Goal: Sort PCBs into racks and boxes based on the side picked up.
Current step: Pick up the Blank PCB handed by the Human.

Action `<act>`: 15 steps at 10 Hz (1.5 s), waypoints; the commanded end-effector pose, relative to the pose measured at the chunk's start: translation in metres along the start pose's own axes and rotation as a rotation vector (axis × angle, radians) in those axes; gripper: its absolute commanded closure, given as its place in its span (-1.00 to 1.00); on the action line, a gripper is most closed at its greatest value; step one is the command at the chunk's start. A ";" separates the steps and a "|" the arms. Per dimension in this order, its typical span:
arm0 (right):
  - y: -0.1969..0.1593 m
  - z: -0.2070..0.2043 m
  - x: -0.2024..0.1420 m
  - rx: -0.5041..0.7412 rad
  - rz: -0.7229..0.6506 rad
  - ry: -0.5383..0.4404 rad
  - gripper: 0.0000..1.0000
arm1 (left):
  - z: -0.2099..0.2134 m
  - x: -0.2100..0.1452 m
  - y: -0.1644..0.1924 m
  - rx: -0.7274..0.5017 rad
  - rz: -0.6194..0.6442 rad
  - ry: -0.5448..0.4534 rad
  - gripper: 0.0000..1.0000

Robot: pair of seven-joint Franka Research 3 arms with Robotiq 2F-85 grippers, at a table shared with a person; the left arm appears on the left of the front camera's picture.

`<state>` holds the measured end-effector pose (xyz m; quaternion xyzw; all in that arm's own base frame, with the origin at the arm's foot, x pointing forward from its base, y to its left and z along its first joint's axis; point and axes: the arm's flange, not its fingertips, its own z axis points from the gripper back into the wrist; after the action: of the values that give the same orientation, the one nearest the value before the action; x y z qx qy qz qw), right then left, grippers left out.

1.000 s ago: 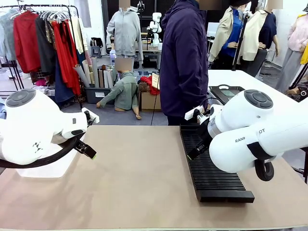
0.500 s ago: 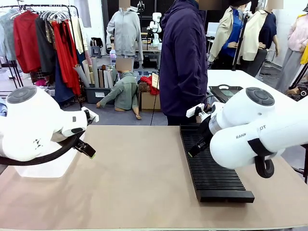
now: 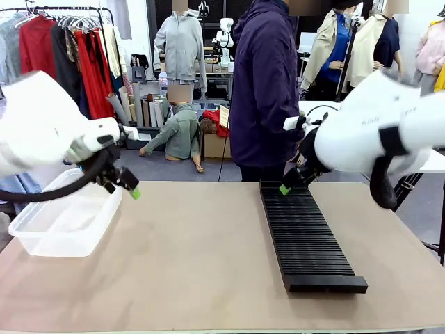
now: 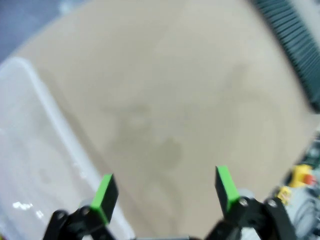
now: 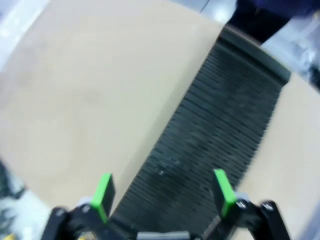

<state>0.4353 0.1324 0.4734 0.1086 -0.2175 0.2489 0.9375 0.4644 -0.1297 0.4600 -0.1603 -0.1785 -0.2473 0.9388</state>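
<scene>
Both open and empty: tub [image 4: 30,150] sat just below the left claw [image 4: 166,190], rack [image 5: 220,125] beneath the right claw [image 5: 163,192].

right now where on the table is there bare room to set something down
The widest bare patch of table lies between the clear tub and the rack. A narrower strip runs right of the rack. Crowded: the tub's far corner by the left gripper, the rack's far end by the right gripper.
</scene>
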 end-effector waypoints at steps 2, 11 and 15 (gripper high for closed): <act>-0.055 0.038 0.012 0.366 -0.105 0.056 -1.00 | 0.035 0.017 0.066 -0.316 0.154 0.008 -1.00; -0.193 0.111 -0.060 1.008 -0.381 -0.323 -1.00 | 0.099 -0.061 0.190 -0.887 0.433 -0.328 -1.00; -0.211 0.119 -0.083 1.011 -0.449 -0.388 -1.00 | 0.105 -0.080 0.198 -0.884 0.461 -0.409 -1.00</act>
<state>0.4361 -0.1284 0.5239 0.6197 -0.2016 0.0895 0.7532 0.4818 0.1141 0.4789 -0.6131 -0.1808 -0.0456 0.7677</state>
